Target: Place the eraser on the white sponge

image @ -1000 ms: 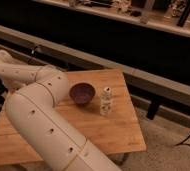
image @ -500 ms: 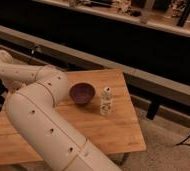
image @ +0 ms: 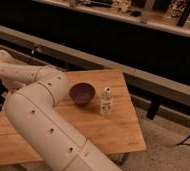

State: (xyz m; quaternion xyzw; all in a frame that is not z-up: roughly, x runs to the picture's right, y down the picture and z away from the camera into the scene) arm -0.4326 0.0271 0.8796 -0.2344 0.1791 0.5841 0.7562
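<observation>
Wooden tabletop lies open toward your right edge, holding a purple bowl and patterned bottle. Your white arm hides the end effector, eraser and sponge.

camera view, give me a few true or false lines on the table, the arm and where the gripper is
1. A purple bowl sits on the wooden table. True.
2. The white patterned bottle lies on its side. False: it stands upright, to the right of the bowl in the picture.
3. The gripper is closed on the eraser. False: neither the gripper nor the eraser is in view.
4. The white robot arm covers the table's left part. True.
5. The white sponge rests inside the bowl. False: no sponge shows.
</observation>
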